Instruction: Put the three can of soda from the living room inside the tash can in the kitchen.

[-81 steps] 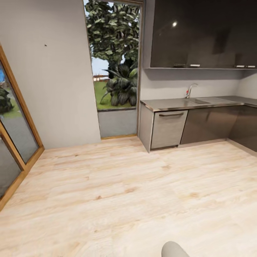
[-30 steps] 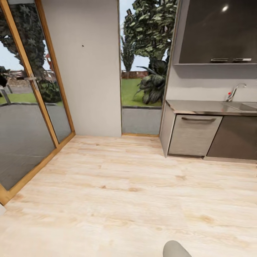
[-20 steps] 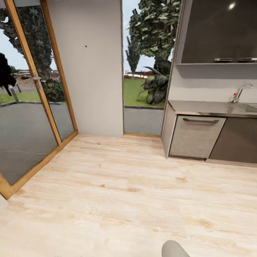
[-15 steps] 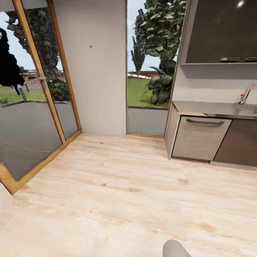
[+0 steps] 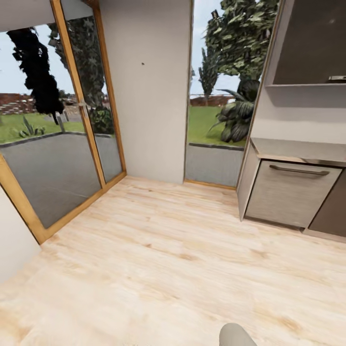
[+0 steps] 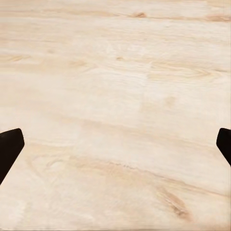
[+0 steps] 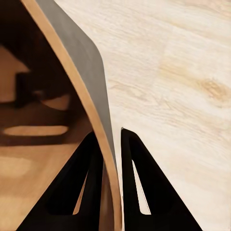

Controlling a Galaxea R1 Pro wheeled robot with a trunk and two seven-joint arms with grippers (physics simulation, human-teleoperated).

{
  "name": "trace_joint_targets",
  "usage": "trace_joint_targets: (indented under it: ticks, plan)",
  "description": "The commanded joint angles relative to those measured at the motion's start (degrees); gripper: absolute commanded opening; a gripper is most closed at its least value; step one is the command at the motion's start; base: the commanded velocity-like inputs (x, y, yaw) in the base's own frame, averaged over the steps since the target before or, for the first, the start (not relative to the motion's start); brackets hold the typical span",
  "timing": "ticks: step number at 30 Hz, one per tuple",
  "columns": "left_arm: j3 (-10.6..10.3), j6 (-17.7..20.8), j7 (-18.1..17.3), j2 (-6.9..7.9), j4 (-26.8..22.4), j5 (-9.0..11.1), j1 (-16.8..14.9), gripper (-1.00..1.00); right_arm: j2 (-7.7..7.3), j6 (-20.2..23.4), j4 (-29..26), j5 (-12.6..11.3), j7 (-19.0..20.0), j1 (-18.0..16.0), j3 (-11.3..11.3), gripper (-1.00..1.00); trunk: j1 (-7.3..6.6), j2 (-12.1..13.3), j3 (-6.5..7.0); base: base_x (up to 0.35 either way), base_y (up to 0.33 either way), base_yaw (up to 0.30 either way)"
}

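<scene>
Head view: kitchen, pale wood floor, wood-framed glass doors at left, window onto garden ahead, steel counter with handled drawer front at right, dark upper cabinet above.

Left wrist view: left gripper over bare floor, fingers wide apart, nothing between.

Right wrist view: right gripper clamped on rim of tash can, one finger inside brown interior, other against grey outer wall, floor beside.

Black tapered fingers with long triangular cut-outs on the right end effector, black fingertips on the left end effector, rounded pale grey body part
</scene>
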Motion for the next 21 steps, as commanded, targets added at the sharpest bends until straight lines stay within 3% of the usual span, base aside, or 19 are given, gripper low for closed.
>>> trace_joint_targets:
  ticks: [1,21]
  plan:
    - [0.0,0.0,0.0,0.00,0.0,0.0,0.0,1.00,0.01,0.0,-0.1,0.0,0.3,0.0,-0.5,-1.00,0.00,0.0,0.00,0.000,-0.211,0.259]
    - [0.1,0.5,0.2,-0.38,-0.3,0.1,-0.2,1.00,0.19,0.0,-1.8,0.3,0.8,-0.1,-0.2,-1.00,0.00,0.0,0.00,0.008,-0.212,0.259]
